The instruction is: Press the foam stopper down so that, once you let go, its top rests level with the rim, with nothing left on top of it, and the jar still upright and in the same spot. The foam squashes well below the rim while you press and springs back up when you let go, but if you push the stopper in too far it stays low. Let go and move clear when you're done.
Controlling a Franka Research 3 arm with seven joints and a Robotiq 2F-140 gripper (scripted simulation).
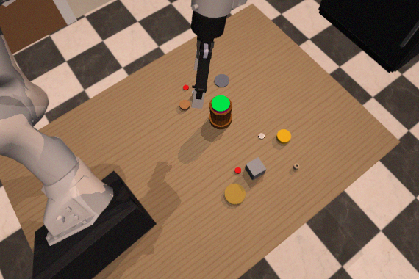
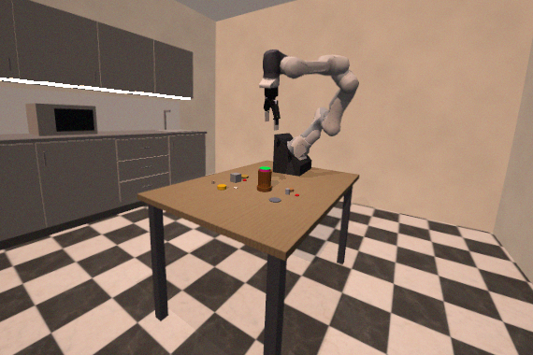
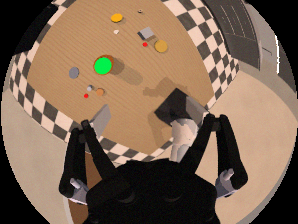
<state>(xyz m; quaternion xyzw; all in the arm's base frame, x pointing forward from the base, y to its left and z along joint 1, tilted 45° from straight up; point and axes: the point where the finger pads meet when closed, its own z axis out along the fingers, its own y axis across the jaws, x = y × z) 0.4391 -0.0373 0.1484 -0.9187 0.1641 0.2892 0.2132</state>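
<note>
A brown ribbed jar (image 1: 220, 116) stands upright near the middle of the wooden table. Its green foam stopper (image 1: 220, 103) sticks up a little above the rim. The jar also shows in the exterior view (image 2: 265, 179) and the stopper in the wrist view (image 3: 103, 64). My gripper (image 2: 271, 119) hangs high above the table, well above the jar, with its fingers wide open and empty. In the wrist view the two fingers spread wide with nothing between them.
Small items lie around the jar: a grey disc (image 1: 221, 80), a brown disc (image 1: 184, 104), red dots (image 1: 186, 87) (image 1: 237, 170), an orange disc (image 1: 284, 136), a grey cube (image 1: 255, 168), a tan disc (image 1: 234, 194), a small ring (image 1: 296, 166). The arm base (image 1: 73, 203) stands at the table's near left.
</note>
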